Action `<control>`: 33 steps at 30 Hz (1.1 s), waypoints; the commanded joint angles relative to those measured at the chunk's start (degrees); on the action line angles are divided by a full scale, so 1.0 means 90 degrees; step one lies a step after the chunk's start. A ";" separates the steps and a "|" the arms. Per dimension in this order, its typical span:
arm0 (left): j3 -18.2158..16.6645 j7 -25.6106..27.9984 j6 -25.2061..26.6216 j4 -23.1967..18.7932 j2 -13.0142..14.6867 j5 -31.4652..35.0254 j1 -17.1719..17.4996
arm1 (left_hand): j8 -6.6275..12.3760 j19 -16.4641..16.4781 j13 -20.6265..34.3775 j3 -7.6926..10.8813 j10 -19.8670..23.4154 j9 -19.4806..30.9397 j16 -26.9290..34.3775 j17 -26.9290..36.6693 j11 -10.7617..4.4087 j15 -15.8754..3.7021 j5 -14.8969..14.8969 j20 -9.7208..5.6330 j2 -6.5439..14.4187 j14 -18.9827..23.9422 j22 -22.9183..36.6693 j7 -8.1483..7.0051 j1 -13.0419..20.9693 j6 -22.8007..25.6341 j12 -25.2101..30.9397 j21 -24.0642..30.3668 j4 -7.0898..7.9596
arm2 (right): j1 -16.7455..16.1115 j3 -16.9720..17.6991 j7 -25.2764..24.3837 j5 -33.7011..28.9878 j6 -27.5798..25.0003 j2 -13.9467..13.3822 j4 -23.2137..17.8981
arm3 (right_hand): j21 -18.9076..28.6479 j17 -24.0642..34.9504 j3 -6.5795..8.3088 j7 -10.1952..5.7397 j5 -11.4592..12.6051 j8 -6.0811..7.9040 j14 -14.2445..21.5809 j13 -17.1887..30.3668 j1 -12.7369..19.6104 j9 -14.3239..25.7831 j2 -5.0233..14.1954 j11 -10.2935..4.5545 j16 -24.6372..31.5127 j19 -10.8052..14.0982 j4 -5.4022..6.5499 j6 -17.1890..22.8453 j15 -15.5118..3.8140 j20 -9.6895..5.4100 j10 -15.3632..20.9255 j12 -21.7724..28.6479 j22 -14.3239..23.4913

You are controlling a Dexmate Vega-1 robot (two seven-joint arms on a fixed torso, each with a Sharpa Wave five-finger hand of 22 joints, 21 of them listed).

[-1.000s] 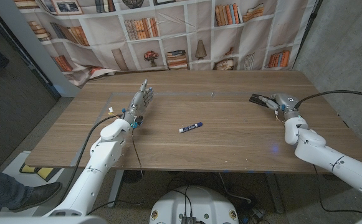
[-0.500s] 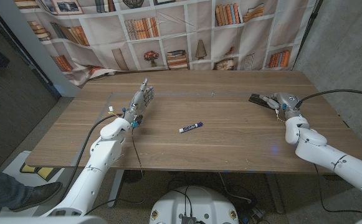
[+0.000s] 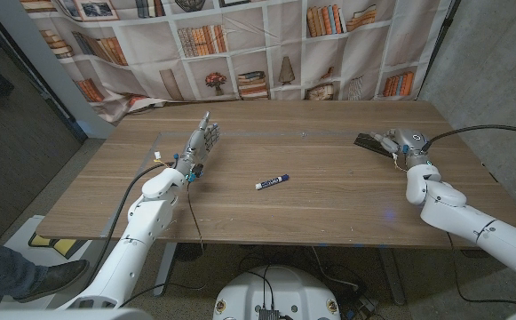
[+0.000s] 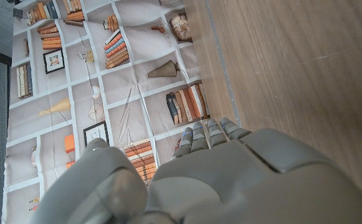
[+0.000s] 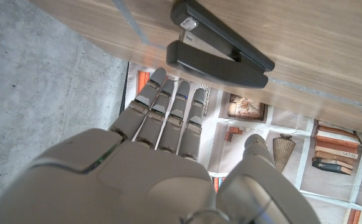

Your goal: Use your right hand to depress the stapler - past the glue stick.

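Here, wooden table [image 3: 329,191] | bookshelf-print backdrop [image 3: 240,44] | concrete wall [image 3: 493,62]

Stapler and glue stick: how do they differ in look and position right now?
The stapler is black and wedge-shaped; the glue stick is a slim white tube with a blue end. The stapler sits by the right hand; the glue stick lies alone mid-table. Both lie on the wooden table.
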 commanded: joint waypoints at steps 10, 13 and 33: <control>-0.0061 -0.0095 -0.0049 0.0054 -0.0004 -0.0034 0.0001 | -0.0020 -0.0027 0.0006 -0.0038 0.0025 0.0024 0.0000 0.0021 -0.0001 0.0000 -0.0010 0.0043 0.0005 0.0024 0.0013 -0.0011 0.0034 0.0042 -0.0021 0.0003 0.0021 | -0.0239 0.0407 -0.0301 0.0178 -0.0053 0.0016 -0.0429 | -0.0044 0.0014 -0.0007 -0.0012 0.0011 -0.0032 -0.0066 0.0025 -0.0016 0.0010 -0.0048 -0.0005 0.0001 -0.0055 0.0009 -0.0034 -0.0104 -0.0263 -0.0054 -0.0006 0.0012; -0.0072 -0.0020 -0.0063 0.0013 0.0012 0.0020 0.0026 | -0.0022 -0.0029 0.0006 -0.0041 0.0027 0.0024 -0.0001 0.0021 -0.0004 0.0000 -0.0011 0.0044 0.0007 0.0023 0.0013 -0.0011 0.0035 0.0039 -0.0021 0.0002 0.0021 | -0.0374 0.0665 -0.0448 0.0500 0.0130 0.0108 -0.0485 | -0.0099 0.0013 -0.0007 -0.0018 0.0010 -0.0059 -0.0220 0.0027 -0.0016 0.0012 -0.0044 0.0025 -0.0021 -0.0153 0.0011 -0.0147 -0.0065 -0.0234 -0.0146 -0.0010 0.0014; -0.0148 -0.0074 0.0003 -0.0090 0.0105 -0.0027 0.0126 | -0.0021 -0.0041 0.0006 -0.0060 0.0027 0.0024 -0.0001 0.0020 0.0001 0.0005 -0.0016 0.0046 0.0022 0.0024 0.0013 -0.0007 0.0043 0.0048 -0.0025 -0.0006 0.0021 | -0.0597 0.1094 -0.0956 0.0817 0.0610 0.0280 -0.0812 | -0.0222 0.0013 -0.0005 -0.0018 0.0013 -0.0075 -0.0454 0.0031 -0.0012 0.0017 -0.0029 0.0055 -0.0011 -0.0383 0.0012 -0.0341 0.0008 -0.0167 -0.0362 -0.0009 0.0016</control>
